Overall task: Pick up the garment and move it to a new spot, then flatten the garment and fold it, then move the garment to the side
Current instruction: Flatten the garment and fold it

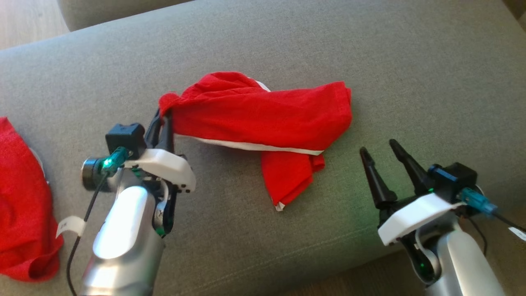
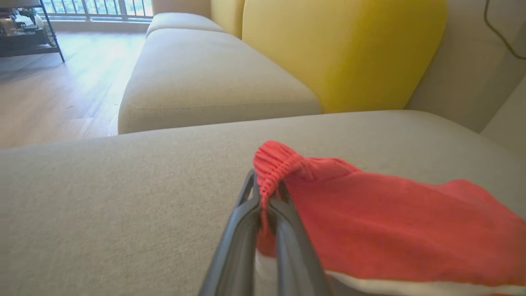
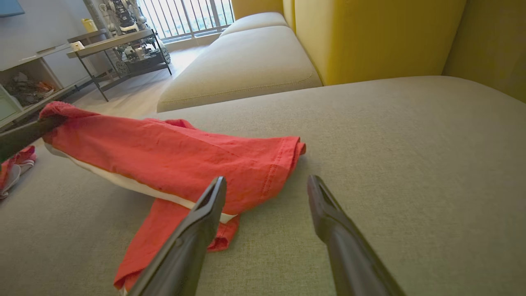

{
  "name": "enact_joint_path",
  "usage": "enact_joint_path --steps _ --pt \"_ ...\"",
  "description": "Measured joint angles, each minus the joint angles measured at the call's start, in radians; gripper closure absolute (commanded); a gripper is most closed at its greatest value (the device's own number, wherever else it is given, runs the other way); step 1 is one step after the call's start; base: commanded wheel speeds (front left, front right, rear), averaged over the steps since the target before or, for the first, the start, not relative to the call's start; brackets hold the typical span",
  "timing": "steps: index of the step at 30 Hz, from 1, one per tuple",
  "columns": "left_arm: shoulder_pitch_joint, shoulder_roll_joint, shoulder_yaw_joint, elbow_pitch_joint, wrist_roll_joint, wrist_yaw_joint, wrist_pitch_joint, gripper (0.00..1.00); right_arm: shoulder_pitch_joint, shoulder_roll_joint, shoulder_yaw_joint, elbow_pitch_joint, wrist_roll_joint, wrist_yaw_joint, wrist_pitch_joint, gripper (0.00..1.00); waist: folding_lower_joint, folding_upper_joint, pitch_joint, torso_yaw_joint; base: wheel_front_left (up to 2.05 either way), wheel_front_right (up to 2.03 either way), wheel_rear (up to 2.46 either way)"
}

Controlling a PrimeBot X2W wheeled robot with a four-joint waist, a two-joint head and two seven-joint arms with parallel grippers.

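Step in hand: the pick-up, first part of the task. Left gripper (image 1: 163, 118) is clamped on the ribbed hem at the left end of the red garment (image 1: 263, 115), cloth bunched between the two fingers, clear in the left wrist view. That end is raised a little; the rest of the garment lies crumpled on the grey sofa seat (image 1: 411, 61), about mid-seat, with one flap trailing toward the front edge and a white band along its lower side. Right gripper (image 1: 379, 146) is spread wide with nothing in it, near the garment's right end but apart from it, close to the seat's front edge. Next move likely calls for the left gripper to open and let go of the cloth. A second red garment (image 1: 20, 205) lies toward the seat's left end, cut off by the frame. Hard to tell: what kind of garment it is, how many layers the left gripper has pinched, and whether the underside is tangled.
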Motion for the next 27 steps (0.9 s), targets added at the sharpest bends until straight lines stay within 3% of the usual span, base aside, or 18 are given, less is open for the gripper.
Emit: enact_joint_path --steps 5,6,7,13,21,27 --pt "-0.001 0.0 0.036 0.058 0.024 0.029 0.0 1.0 -0.011 0.0 0.016 0.01 0.0 0.0 0.0 0.0 0.0 0.0 0.013 0.0 0.0 0.0 0.0" --pt "-0.001 0.0 0.041 0.079 0.027 0.03 0.0 0.63 -0.014 0.0 0.017 0.012 0.0 0.0 0.0 0.0 0.0 0.0 0.016 0.001 0.0 0.0 0.0" --pt "-0.003 0.0 0.041 0.112 0.031 0.034 0.0 0.0 -0.016 0.0 0.019 0.013 0.0 0.0 0.0 0.0 0.0 0.0 0.019 0.003 0.0 0.0 0.0" --pt "-0.019 -0.002 0.058 0.178 0.03 0.035 0.0 0.0 -0.017 0.0 0.023 0.023 0.0 0.0 0.0 0.0 0.0001 0.0 0.029 0.017 0.0 0.0 0.0" --pt "0.032 -0.008 0.094 -0.028 0.013 0.023 0.0 0.0 -0.021 0.0 -0.002 0.072 0.03 0.0 0.0 0.0 0.0 0.0 0.007 0.06 0.0 0.0 0.0" --pt "0.165 -0.007 0.053 -0.109 -0.017 0.011 0.0 0.0 -0.022 0.0 -0.038 0.152 0.08 0.0 0.005 0.0 0.0 0.0 -0.02 0.129 0.0 0.0 0.0"
